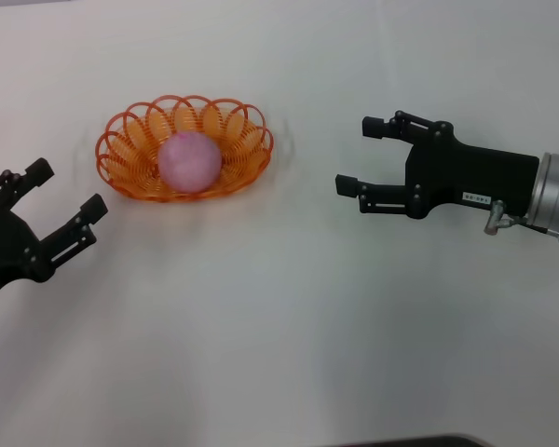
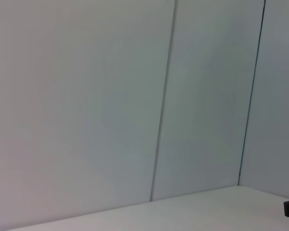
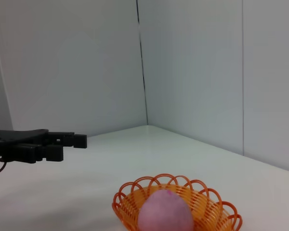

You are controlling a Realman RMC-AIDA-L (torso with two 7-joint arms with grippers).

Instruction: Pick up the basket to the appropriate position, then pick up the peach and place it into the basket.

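Both claws gape empty over the white counter (image 1: pixel 289 317): left claw (image 1: pixel 67 199), right claw (image 1: pixel 366 154), label unreadable. Between them, peach (image 1: pixel 188 160) sits inside basket (image 1: pixel 130 168).

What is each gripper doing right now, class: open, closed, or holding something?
Left gripper: open, holding nothing, beside the basket.
Right gripper: open, holding nothing, apart from the basket.
The peach lies in the basket.

Black two-fingered hands (image 1: pixel 359 154) — silver, blue-lit wrist (image 1: pixel 554 200).
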